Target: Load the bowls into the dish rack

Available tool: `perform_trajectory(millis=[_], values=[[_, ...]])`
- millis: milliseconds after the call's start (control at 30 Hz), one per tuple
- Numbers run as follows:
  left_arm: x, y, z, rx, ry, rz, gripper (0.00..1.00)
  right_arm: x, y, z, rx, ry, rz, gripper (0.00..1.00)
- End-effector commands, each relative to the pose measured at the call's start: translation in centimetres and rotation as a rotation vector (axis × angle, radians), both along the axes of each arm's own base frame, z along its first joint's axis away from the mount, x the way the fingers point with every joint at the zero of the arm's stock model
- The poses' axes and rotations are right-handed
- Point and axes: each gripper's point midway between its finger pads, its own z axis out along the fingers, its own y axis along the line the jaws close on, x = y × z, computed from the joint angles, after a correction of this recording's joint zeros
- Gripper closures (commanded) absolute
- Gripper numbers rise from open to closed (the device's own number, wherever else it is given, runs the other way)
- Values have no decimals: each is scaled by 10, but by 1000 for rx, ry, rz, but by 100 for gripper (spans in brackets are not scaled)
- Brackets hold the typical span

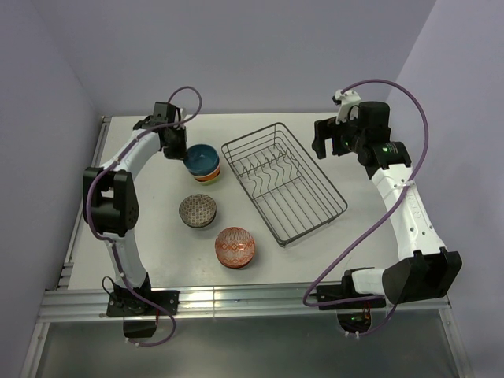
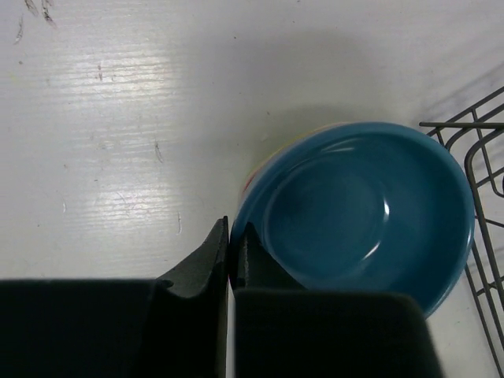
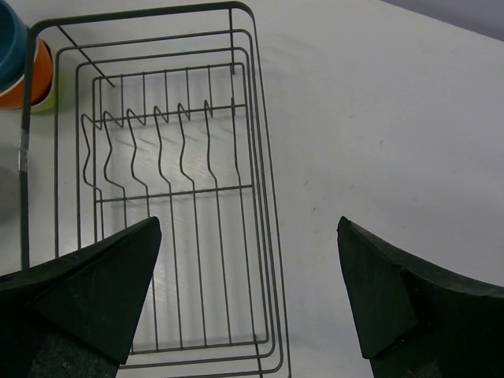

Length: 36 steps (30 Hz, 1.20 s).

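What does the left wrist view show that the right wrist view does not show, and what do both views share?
Left wrist only: the inside of the blue bowl, and the left gripper closed to a slit over its rim, apparently pinching it. Right wrist only: the right gripper open wide above the dish rack, the rack's upright tines, and an orange bowl under the blue one. Both: the blue bowl, part of the rack and the white table.

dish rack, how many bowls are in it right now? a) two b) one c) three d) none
d: the dish rack shows only bare wires and tines, while the blue bowl, the dark patterned bowl and the red-orange bowl all sit outside it.
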Motion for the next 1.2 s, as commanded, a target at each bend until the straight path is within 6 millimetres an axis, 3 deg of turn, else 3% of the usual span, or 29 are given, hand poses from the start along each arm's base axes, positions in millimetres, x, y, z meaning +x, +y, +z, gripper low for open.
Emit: perform_trajectory(millis=[0,133,267,400,433,500,600,633,800,967,1167], values=[[9,-8,34,-35,-56,-5,100,2,10,34,6,-99,54,0],[7,-10,56,-52,-67,-14,100,0,19,46,5,-138,103,0],[-2,-26,99,-129,-110,-107,100,-7,33,61,-54,-228,204,0],[-33,-54,125,-271,-64,-263,100,-8,46,77,-207,-330,230,0],[-39,-60,128,-304,-53,-292,100,-13,63,76,-260,-344,308,2],[-58,-77,139,-411,-26,-383,100,-12,74,72,-308,-339,341,2],[-83,-95,149,-541,22,-476,100,-27,108,59,-398,-360,529,0],[-89,-97,149,-565,43,-489,100,-35,125,56,-427,-382,601,0],[-127,-114,151,-693,134,-586,100,-77,175,33,-467,-391,938,0],[-172,-131,137,-724,268,-677,100,-100,196,42,-512,-527,1165,0],[-197,-141,134,-788,336,-762,100,-125,203,59,-582,-763,1265,3]])
